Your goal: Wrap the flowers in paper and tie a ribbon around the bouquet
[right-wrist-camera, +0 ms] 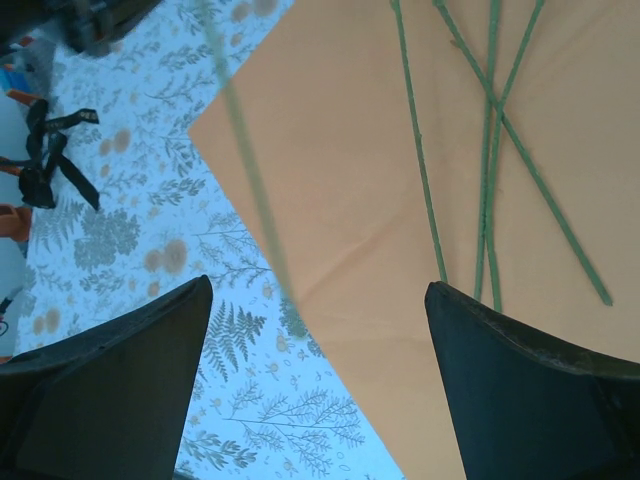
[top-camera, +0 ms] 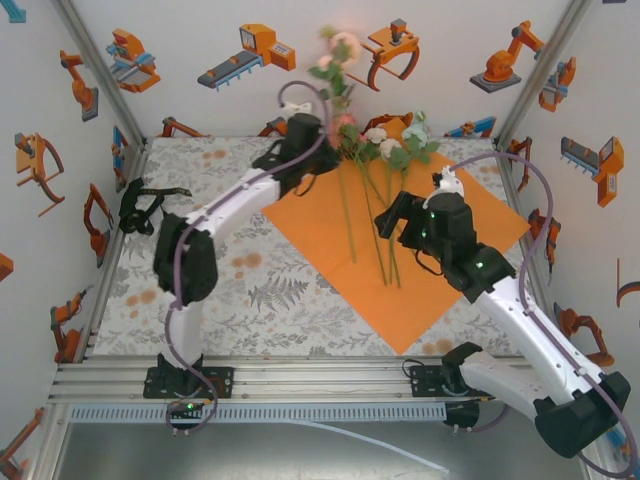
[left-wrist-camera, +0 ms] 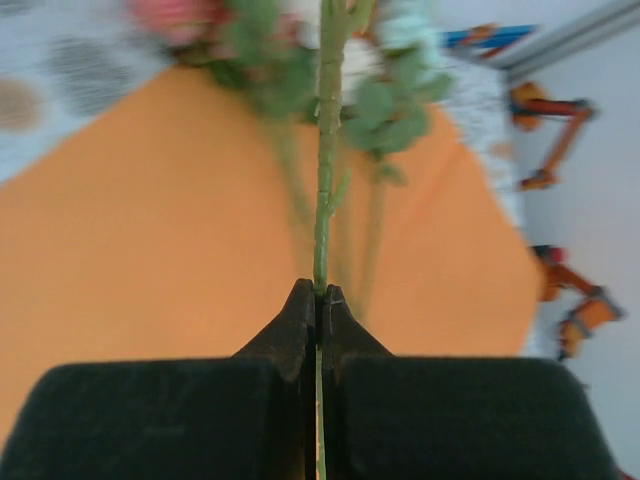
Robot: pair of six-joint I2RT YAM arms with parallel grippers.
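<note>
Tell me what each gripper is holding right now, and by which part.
The left gripper pinches one flower by its thin green stem, below the leaves, fingers shut. The right gripper is open over the paper, holding nothing.

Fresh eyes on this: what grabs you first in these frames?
The bright orange paper lies as a diamond on the right half of the table, with the flowers on it, blooms at its far corner. The left hand is shut on one stem, holding that flower up off the sheet, while the right hand hangs open over the paper. A black ribbon sits at the table's left edge.
</note>
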